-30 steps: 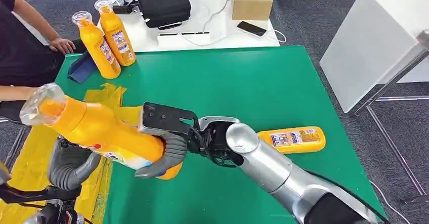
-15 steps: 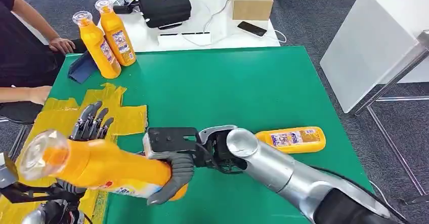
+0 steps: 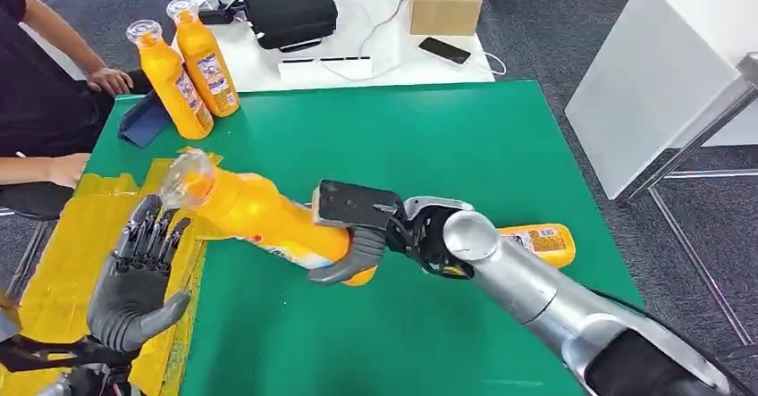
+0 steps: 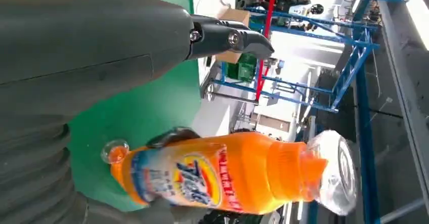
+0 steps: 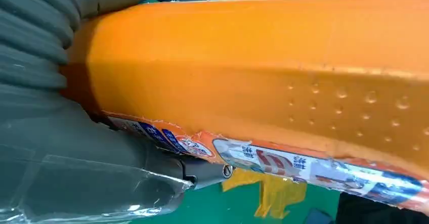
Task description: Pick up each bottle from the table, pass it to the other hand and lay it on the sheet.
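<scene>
Held bottle: orange, clear cap, lying near level above the green table, cap toward the left edge. Right hand: fingers wrapped around the bottle's base end. Left hand: fingers spread, palm up, holding nothing, over the yellow sheet at the table's left edge, just short of the cap. Second bottle: lying flat near the right edge, partly behind the right arm. Two upright bottles: at the far left corner, side by side. Blue cloth: beside them. Person: seated past the left edge, one hand near the far corner.
</scene>
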